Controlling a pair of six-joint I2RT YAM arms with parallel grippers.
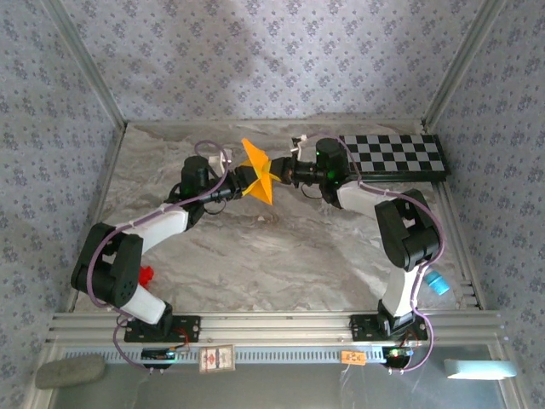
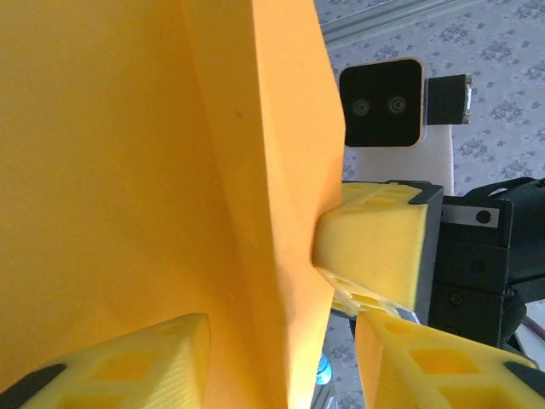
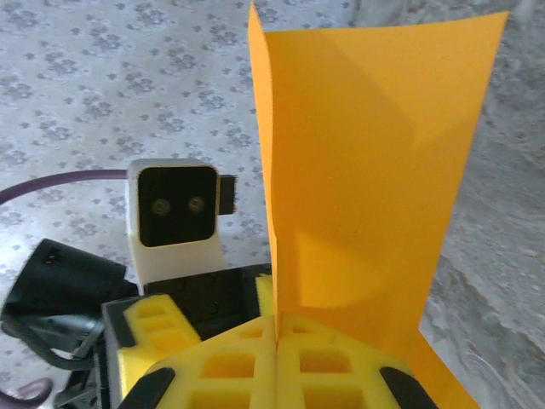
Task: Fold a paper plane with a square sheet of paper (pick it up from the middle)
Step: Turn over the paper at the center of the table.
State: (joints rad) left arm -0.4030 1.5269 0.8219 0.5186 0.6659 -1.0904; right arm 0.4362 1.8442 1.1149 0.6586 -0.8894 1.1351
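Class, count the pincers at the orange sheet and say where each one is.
2. The left pincer sits left of the square sheet of paper, fingers apart either side of it; the right pincer sits to its right, shut on its edge.

Top camera sits high above the near edge, looking down over the whole table (image 1: pixel 281 247). The left wrist camera (image 3: pixel 176 204) and right wrist camera (image 2: pixel 381 104) face each other, pressed close to the square sheet of paper (image 1: pixel 257 173), which all three views share.
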